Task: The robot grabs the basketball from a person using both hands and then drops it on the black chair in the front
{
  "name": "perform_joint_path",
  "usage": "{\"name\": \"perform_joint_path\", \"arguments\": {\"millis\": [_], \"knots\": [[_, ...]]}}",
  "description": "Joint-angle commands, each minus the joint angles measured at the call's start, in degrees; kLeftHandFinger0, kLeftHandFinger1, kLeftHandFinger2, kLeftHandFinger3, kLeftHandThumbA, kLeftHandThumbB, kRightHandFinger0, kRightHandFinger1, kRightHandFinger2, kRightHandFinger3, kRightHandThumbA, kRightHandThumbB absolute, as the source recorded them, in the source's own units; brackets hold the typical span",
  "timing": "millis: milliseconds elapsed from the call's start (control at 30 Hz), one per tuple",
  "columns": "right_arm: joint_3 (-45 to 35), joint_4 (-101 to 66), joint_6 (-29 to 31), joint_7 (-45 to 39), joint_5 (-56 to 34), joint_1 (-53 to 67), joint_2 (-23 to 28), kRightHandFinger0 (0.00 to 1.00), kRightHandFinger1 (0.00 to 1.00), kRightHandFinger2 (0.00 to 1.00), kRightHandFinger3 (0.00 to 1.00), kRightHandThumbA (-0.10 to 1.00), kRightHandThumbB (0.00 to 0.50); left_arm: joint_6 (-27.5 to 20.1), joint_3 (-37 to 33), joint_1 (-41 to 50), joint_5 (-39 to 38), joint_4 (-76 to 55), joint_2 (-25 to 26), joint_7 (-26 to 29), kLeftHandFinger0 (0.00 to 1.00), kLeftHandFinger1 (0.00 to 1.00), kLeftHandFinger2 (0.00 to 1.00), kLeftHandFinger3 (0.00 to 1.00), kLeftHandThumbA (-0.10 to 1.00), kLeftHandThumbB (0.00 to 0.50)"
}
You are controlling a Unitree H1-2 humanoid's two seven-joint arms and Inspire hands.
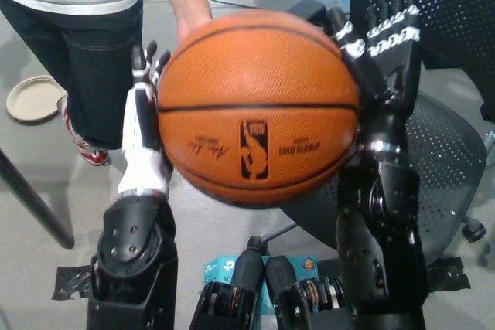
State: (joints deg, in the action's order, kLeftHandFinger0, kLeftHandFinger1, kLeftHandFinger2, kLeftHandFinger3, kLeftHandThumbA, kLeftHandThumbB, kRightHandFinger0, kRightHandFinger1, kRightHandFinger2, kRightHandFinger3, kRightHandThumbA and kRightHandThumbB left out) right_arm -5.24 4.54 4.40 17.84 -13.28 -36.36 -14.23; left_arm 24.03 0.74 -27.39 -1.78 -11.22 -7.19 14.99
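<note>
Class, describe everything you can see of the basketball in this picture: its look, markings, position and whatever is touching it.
The basketball is orange with a pebbled, leather-like surface, black seam lines and a black logo with small lettering on its near side. It looks fully inflated and fills the picture's middle, held in the air above the floor and the black chair. The white left hand presses its left side, the black right hand its right. A person's hand shows just behind its top; whether it touches the ball cannot be told.

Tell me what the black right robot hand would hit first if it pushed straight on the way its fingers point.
Probably the black chair's mesh backrest: the right robot hand points up-picture toward it, pressed to the basketball. Depth is unclear.
</note>
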Motion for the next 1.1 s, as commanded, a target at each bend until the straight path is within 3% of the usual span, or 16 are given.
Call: {"name": "perform_joint_path", "arguments": {"millis": [0,67,233,333,400,467,500,567,667,700,733,800,833,933,1000,1067], "knots": [[2.2,-0.7,-5.0,-1.9,-4.9,-10.9,-5.9,1.0,1.0,1.0,1.0,1.0,0.117,2.9,-5.9,-11.7,-1.5,0.7,-7.2,-3.9,1.0,1.0,1.0,1.0,1.0,0.134],[0.5,-0.3,-6.2,-1.3,-5.4,-13.5,-4.9,1.0,1.0,1.0,1.0,1.0,0.116,2.9,-5.3,-14.7,-2.1,2.8,-7.1,-4.0,1.0,1.0,1.0,1.0,1.0,0.14],[-3.3,0.8,-8.7,-1.4,-8.5,-18.0,-1.7,1.0,1.0,1.0,1.0,1.0,0.131,2.9,-4.4,-22.0,-1.9,9.0,-7.9,-3.2,1.0,1.0,1.0,1.0,1.0,0.1],[-5.7,1.3,-9.6,-0.7,-10.7,-19.8,-0.6,1.0,1.0,1.0,1.0,1.0,0.151,2.2,-4.0,-25.1,-1.7,13.6,-8.2,-3.2,1.0,1.0,1.0,1.0,1.0,0.144],[-7.3,3.3,-8.9,-2.1,-11.8,-21.3,1.4,1.0,1.0,1.0,1.0,1.0,0.143,-0.1,-3.4,-28.3,-1.3,19.2,-8.6,-2.5,1.0,1.0,1.0,1.0,1.0,0.18],[-8.8,5.2,-9.1,-1.8,-12.0,-22.6,3.3,1.0,1.0,1.0,1.0,1.0,0.096,-2.3,-2.7,-31.1,-2.2,24.4,-9.1,-3.1,1.0,1.0,1.0,1.0,1.0,0.148],[-9.4,6.5,-8.8,-2.3,-12.4,-23.3,4.1,1.0,1.0,1.0,1.0,1.0,0.089,-2.0,-2.8,-32.3,-1.5,26.3,-8.9,-2.8,1.0,1.0,1.0,1.0,1.0,0.158],[-10.6,8.8,-8.1,-2.9,-13.1,-24.4,5.3,1.0,1.0,1.0,1.0,1.0,0.086,-4.1,-2.7,-34.7,-0.9,30.7,-8.8,-2.7,1.0,1.0,1.0,1.0,1.0,0.139],[-13.0,13.4,-8.7,-1.9,-13.7,-26.1,7.4,1.0,1.0,1.0,1.0,1.0,0.105,-6.1,0.1,-39.4,-3.9,40.1,-9.3,-4.1,1.0,1.0,1.0,1.0,1.0,0.164],[-13.3,15.3,-8.8,-1.6,-12.9,-26.7,8.3,1.0,1.0,1.0,1.0,1.0,0.097,-6.2,0.4,-40.8,-3.8,43.0,-9.1,-4.3,1.0,1.0,1.0,1.0,1.0,0.163],[-13.7,16.7,-8.5,-1.7,-13.0,-27.1,8.7,1.0,1.0,1.0,1.0,1.0,0.082,-7.3,1.0,-41.6,-4.1,45.2,-9.1,-4.5,1.0,1.0,1.0,1.0,1.0,0.121],[-15.5,21.1,-7.7,-2.9,-14.2,-28.4,10.5,1.0,1.0,1.0,1.0,1.0,0.068,-10.9,3.6,-44.9,-6.1,53.6,-9.5,-5.5,1.0,1.0,1.0,1.0,1.0,0.147],[-15.8,22.9,-7.2,-2.8,-13.7,-28.9,11.1,1.0,1.0,1.0,1.0,1.0,0.062,-12.6,4.4,-46.2,-6.5,56.8,-9.5,-5.9,1.0,1.0,1.0,1.0,1.0,0.133],[-16.1,26.6,-6.3,-3.2,-12.7,-29.7,12.7,1.0,1.0,1.0,1.0,1.0,0.068,-15.5,6.6,-49.4,-7.7,64.2,-9.7,-6.2,1.0,1.0,1.0,1.0,1.0,0.117],[-16.3,29.2,-6.1,-4.2,-12.4,-29.9,14.3,1.0,1.0,1.0,1.0,1.0,0.088,-16.9,7.2,-51.9,-7.3,69.9,-9.7,-6.3,1.0,1.0,1.0,1.0,1.0,0.148],[-16.8,32.1,-5.6,-6.1,-13.2,-30.6,15.7,1.0,1.0,1.0,1.0,1.0,0.112,-18.6,7.7,-54.0,-7.3,74.2,-9.5,-7.4,1.0,1.0,1.0,1.0,1.0,0.147]]}}
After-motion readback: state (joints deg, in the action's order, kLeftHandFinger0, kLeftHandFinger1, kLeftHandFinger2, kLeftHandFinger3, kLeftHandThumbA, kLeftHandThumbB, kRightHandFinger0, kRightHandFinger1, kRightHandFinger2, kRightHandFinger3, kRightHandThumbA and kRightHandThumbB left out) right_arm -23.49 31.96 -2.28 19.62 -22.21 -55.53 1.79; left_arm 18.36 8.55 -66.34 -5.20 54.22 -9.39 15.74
